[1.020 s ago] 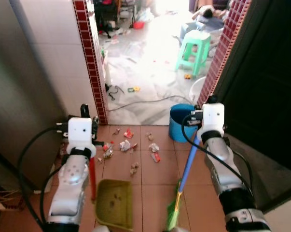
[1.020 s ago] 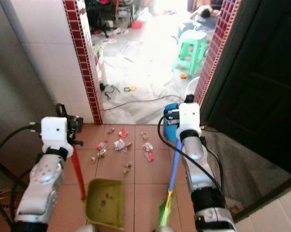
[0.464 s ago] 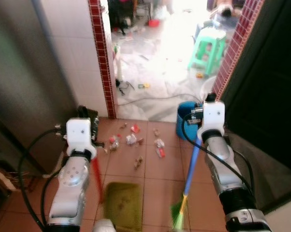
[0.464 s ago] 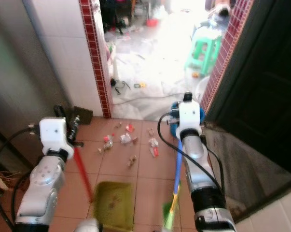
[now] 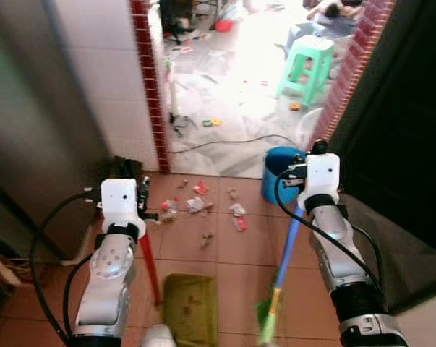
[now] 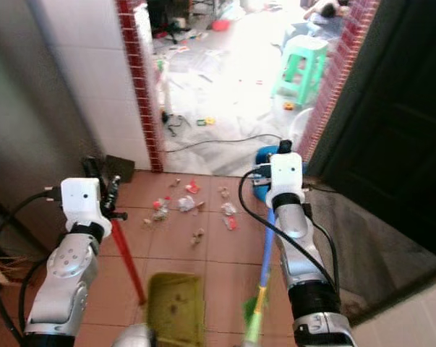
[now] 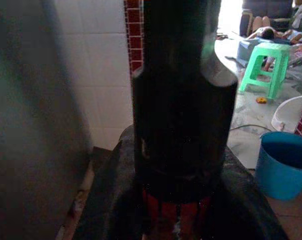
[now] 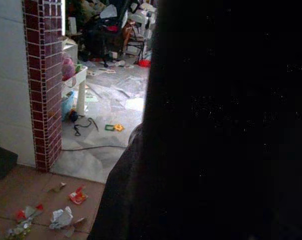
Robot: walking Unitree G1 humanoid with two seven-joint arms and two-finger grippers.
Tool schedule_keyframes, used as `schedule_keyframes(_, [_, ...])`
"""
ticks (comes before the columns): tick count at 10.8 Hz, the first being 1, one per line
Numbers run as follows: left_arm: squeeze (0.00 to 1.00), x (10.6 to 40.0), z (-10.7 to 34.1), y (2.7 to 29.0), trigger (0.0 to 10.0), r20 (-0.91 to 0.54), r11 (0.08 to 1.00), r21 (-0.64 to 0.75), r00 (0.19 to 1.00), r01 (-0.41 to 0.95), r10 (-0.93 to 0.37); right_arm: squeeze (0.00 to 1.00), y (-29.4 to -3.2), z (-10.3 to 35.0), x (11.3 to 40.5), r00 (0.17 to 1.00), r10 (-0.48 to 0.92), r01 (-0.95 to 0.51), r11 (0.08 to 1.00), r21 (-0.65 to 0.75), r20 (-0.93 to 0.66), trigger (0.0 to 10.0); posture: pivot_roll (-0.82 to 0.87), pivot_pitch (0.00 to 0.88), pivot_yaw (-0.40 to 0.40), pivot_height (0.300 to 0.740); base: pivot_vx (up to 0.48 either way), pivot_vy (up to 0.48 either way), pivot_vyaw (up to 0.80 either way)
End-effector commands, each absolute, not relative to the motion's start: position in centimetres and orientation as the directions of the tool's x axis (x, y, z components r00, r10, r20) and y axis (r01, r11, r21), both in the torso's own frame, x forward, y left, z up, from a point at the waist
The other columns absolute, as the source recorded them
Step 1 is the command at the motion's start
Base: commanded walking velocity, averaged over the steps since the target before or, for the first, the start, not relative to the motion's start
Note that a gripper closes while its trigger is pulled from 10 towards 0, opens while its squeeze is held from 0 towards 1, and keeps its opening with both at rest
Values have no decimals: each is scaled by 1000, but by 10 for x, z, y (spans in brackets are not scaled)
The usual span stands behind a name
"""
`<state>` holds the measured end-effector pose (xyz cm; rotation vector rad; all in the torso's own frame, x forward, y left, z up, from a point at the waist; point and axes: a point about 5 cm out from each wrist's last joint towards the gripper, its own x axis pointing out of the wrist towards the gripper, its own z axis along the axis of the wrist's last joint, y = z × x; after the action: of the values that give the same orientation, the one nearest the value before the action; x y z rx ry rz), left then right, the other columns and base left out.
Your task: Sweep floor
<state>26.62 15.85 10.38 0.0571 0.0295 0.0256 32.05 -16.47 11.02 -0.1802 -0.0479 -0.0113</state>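
Note:
Scraps of litter (image 5: pixel 199 206) lie scattered on the terracotta tiles ahead of me, and also in the right wrist view as litter (image 8: pixel 60 217). My left gripper (image 5: pixel 143 210) is shut on the red handle (image 5: pixel 151 260) of an olive-green dustpan (image 5: pixel 190 318), which hangs low in front of me, short of the litter. My right gripper (image 5: pixel 296 189) is shut on the blue handle (image 5: pixel 286 246) of a broom whose green bristles (image 5: pixel 264 322) rest near the dustpan's right side. The left wrist view looks along that dark handle (image 7: pixel 183 125) at close range.
A blue bucket (image 5: pixel 279 173) stands just beyond the litter at the right. A red brick pillar (image 5: pixel 151 79) and tiled wall stand left, a dark door (image 5: pixel 405 108) right. Beyond lie a cable (image 5: pixel 225 141), a green stool (image 5: pixel 308 65) and a person lying down (image 5: pixel 333 7).
The whole picture has shifted as the camera moved. The dustpan has swung slightly to the right under my left gripper. Both grips are the same.

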Motion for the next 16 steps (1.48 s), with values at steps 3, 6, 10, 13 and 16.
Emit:
schedule_keyframes(3, [0, 271, 118, 160, 10000, 25, 995, 100, 1000, -17, 14, 0, -163, 122, 322, 995, -8, 24, 985, -170, 95, 10000, -41, 0, 0, 740, 0, 235, 0])
schedule_keyframes(6, [0, 277, 125, 155, 10000, 46, 993, 117, 999, 18, -23, 0, -162, 126, 325, 995, -13, 32, 983, -179, 103, 10000, -7, 1, -30, 740, 0, 0, 0])
schedule_keyframes(10, [0, 274, 127, 154, 10000, 50, 994, 75, 995, 79, -83, 0, -161, 129, 323, 993, -17, 39, 981, -191, 114, 10000, -19, 6, -7, 740, 0, 0, 0])
schedule_keyframes(13, [0, 272, 125, 152, 10000, 39, 994, 65, 995, 91, -94, 0, -164, 128, 322, 993, -28, 50, 980, -194, 112, 10000, -22, 6, -3, 740, 0, 0, 0])
schedule_keyframes(16, [0, 272, 122, 158, 10000, 39, 996, 65, 997, 68, -71, 0, -159, 128, 321, 994, 11, 9, 985, -170, 112, 10000, -23, 12, -10, 740, 0, 0, 0])
